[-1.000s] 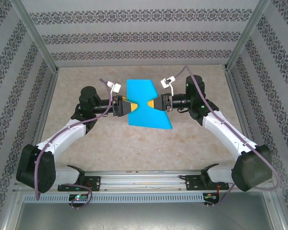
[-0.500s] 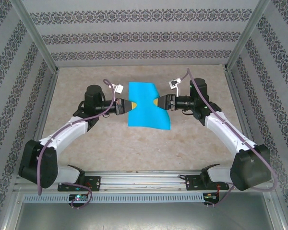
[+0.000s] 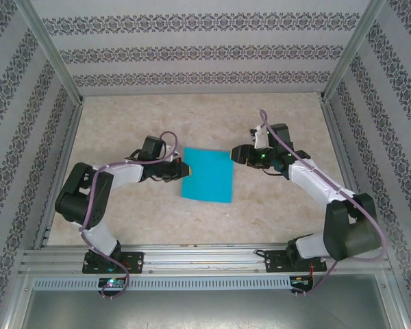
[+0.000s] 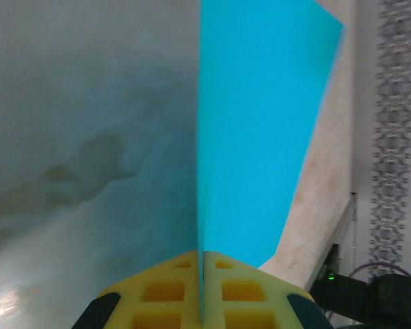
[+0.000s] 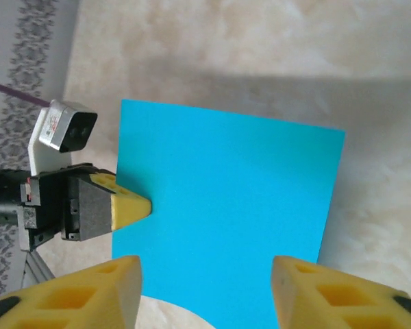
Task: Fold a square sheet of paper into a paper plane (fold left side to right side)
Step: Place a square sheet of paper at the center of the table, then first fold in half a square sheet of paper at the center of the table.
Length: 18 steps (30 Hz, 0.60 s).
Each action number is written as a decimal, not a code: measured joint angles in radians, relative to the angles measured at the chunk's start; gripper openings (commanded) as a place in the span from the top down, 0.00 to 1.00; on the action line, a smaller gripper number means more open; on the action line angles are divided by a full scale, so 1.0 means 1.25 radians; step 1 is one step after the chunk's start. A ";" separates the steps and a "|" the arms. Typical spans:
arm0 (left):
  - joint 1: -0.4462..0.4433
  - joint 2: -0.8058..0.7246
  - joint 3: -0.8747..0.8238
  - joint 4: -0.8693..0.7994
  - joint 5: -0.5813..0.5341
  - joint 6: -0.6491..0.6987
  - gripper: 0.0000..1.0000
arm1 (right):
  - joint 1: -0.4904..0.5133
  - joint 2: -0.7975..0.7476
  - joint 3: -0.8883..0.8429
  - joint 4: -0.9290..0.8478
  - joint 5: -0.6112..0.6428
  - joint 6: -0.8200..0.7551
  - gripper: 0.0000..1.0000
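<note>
Paper (image 3: 207,174) sits at the centre of the top view, a flat teal piece over the beige table (image 3: 281,205). The left gripper (image 3: 184,169) reaches in from the left of the frame, its yellow fingers pressed together on the paper's left edge. Its wrist view shows the paper running edge-on out from between the closed tips. The right gripper (image 3: 237,154) hovers by the paper's upper-right corner, jaws spread and holding nothing. In its wrist view, the paper lies beyond its parted fingers.
</note>
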 measured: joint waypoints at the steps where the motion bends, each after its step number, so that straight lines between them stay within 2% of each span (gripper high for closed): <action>1: 0.000 0.012 0.000 -0.014 -0.009 0.005 0.99 | 0.004 0.016 -0.004 0.002 0.005 0.006 0.63; 6: 0.000 0.039 0.013 -0.066 -0.043 0.022 0.99 | 0.042 0.098 -0.005 0.010 0.023 0.027 0.86; 9: 0.000 0.039 0.030 -0.084 -0.054 0.031 0.98 | 0.063 0.151 -0.004 0.014 0.034 0.038 0.95; 13: 0.000 0.039 0.045 -0.094 -0.061 0.035 0.96 | 0.082 0.217 0.002 0.014 0.049 0.047 0.99; 18: 0.000 0.039 0.047 -0.098 -0.061 0.035 0.94 | 0.100 0.268 0.015 0.013 0.065 0.052 0.99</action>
